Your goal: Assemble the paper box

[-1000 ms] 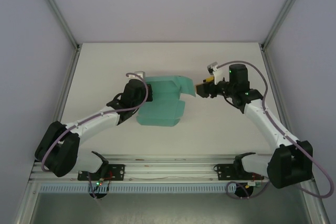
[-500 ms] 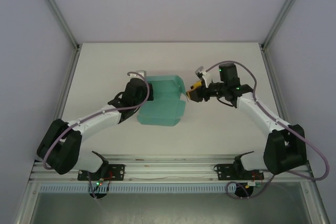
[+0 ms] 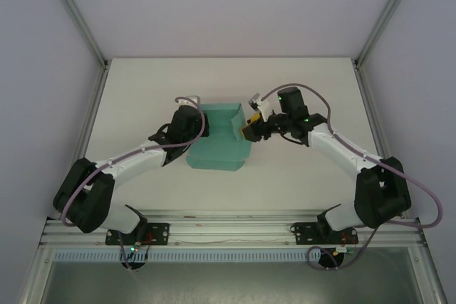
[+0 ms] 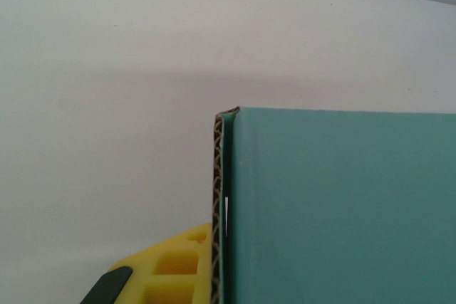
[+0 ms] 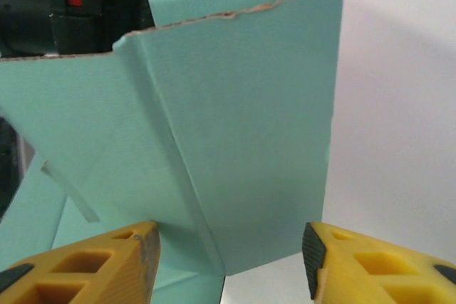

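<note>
paper box [image 5: 235,126] flap between parted right pincer [image 5: 228,243] jaws

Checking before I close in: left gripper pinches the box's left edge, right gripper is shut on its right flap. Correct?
No. The right gripper is open: the right wrist view shows its fingers apart, one on each side of the box flap. The left gripper does pinch the left edge.

I could read nothing in any view. The teal card of the paper box [image 5: 242,105] was plain on every face I saw, and the white tabletop [image 3: 142,90] under it carried no mark.
</note>
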